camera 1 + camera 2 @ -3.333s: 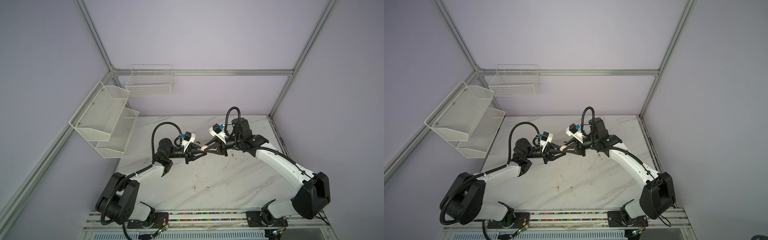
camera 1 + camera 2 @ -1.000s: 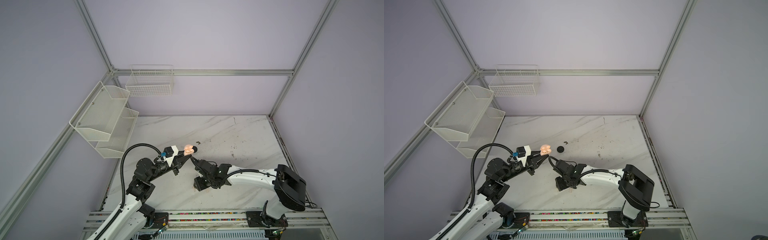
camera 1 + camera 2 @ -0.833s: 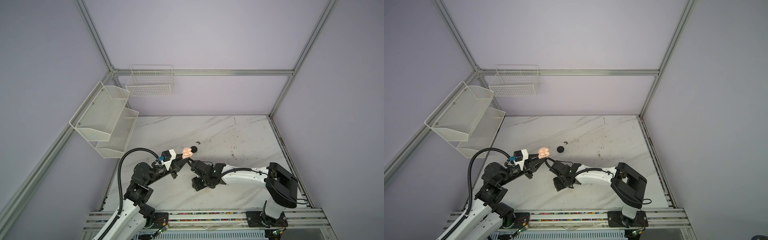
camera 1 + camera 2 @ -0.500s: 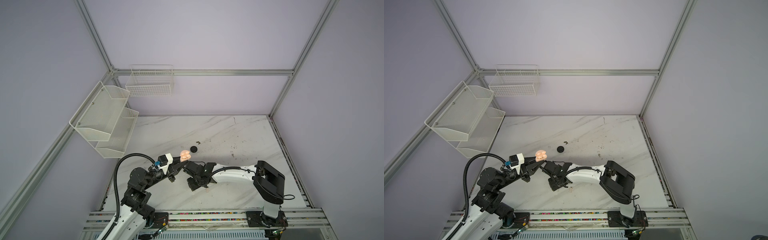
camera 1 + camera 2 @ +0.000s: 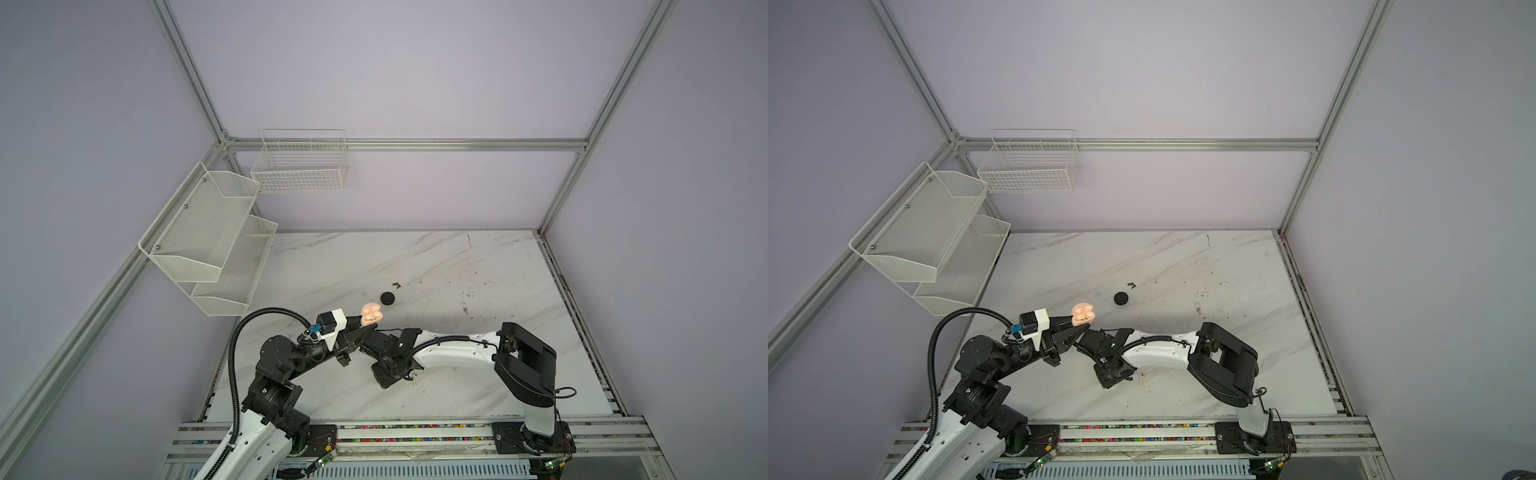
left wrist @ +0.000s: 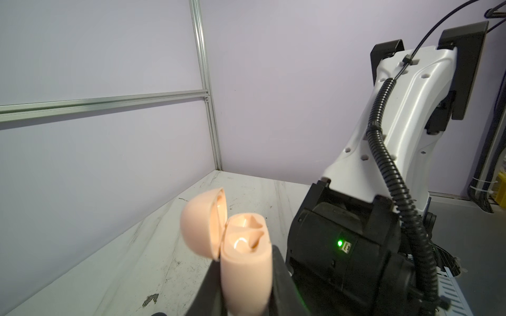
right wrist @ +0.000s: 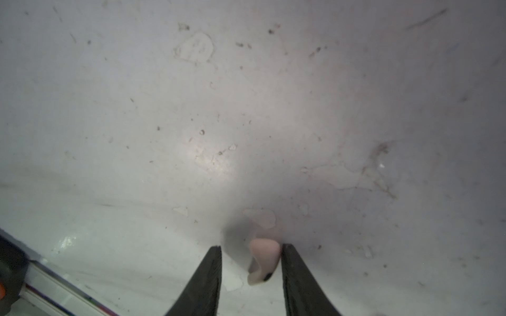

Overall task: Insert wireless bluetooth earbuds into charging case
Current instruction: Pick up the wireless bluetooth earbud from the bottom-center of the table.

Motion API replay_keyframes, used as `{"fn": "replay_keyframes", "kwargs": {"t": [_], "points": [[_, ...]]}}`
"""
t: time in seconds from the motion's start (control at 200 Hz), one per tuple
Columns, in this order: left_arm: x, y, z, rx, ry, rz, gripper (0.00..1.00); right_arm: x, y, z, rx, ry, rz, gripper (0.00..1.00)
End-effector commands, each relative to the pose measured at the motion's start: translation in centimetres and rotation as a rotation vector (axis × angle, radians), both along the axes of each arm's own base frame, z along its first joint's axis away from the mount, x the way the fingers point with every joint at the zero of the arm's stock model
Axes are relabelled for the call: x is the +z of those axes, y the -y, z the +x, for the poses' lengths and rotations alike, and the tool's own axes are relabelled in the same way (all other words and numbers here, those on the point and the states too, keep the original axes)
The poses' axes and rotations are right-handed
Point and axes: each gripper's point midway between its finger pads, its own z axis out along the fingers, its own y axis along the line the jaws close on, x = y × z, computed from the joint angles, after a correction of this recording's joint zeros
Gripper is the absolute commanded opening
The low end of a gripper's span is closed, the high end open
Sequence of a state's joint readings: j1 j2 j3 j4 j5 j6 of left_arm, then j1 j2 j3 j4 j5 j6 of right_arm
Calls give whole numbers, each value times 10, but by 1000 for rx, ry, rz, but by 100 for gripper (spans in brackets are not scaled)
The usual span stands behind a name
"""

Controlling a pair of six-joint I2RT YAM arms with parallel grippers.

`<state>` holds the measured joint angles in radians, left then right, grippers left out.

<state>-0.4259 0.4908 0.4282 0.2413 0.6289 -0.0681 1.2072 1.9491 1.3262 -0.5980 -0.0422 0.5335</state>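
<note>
So the right tool (image 7: pixel 251 246) is nose-down on the desk (image 7: pixel 191 123) with its jaws apart, straddling one pale pink earbud (image 7: pixel 264 257). One finger is touching it and the other has a gap, so nothing's pinched yet. In a top view the other earbud (image 5: pixel 1143 379) is the tiny pale sliver lower-middle of frame, just beside the black tool body.

The left tool (image 6: pixel 243 260) is clamped on the pink charging case (image 6: pixel 246 279), held up off the desk with the lid (image 6: pixel 200 219) flipped open. In both top views the charging case (image 5: pixel 371 312) is centre-left. I can't tell if a well is already filled.

My take on doing the pick well:
- Centre the jaws first so both fingers land together. Otherwise the touching one just shoves it sideways.
- Squeeze gently, since it's tiny and smooth and could squirt out.
- Lift straight up and note which way the stem points for the well.

The black round thing (image 5: pixel 388 298) and dark scrap (image 5: pixel 395 285) are further up the frame, well apart, so ignore them.
</note>
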Motion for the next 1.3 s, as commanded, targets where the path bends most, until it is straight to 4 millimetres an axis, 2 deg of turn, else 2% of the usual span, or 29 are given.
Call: {"fn": "replay_keyframes", "kwargs": {"t": [0.0, 0.69, 0.9, 1.295], "points": [[-9, 1, -2, -15, -17, -5, 0, -4, 10, -6, -24, -12, -45, 38], [-10, 2, -4, -30, -22, -4, 0, -4, 11, 8, -91, 45, -63, 26], [-10, 4, -2, -34, -29, 0, 0, -2, 7, 14, -118, 64, -62, 27], [-10, 3, -2, -32, -28, -2, 0, -5, 7, 12, -122, 50, -72, 26]]}}
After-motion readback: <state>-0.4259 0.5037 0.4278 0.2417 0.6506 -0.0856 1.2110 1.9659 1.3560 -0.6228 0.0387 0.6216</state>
